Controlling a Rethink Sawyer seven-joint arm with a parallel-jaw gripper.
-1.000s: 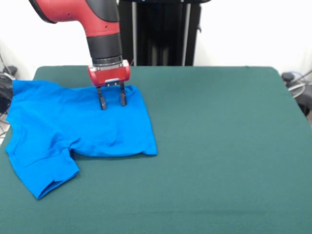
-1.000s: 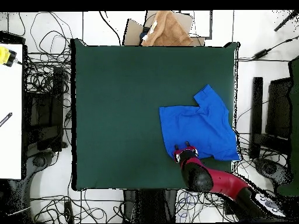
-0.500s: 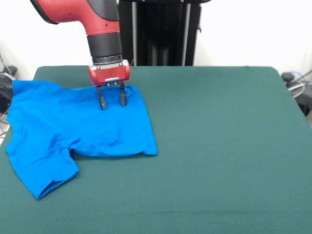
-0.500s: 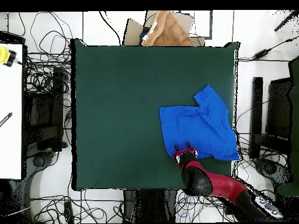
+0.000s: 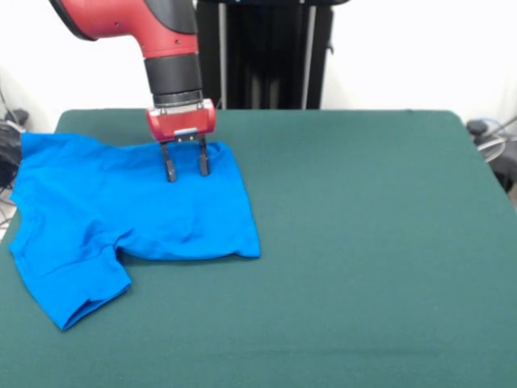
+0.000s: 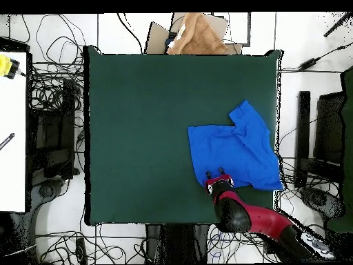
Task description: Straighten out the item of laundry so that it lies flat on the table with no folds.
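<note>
- Jaws spread, gripper (image 5: 185, 168) tips down on shirt's far hem edge, nothing pinched yet.
- T-shirt (image 5: 121, 218) at 9 o'clock of tabletop (image 5: 371, 242), left edge looks to overhang, sleeve toward 7.
- Risk: closing may grab both layers or miss, dragging adds folds.
- Cables, box off-table; nothing blocks.

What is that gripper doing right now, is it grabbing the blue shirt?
Gripper: open, holding nothing; its two fingers stand apart over the far edge of the blue T-shirt.
</note>
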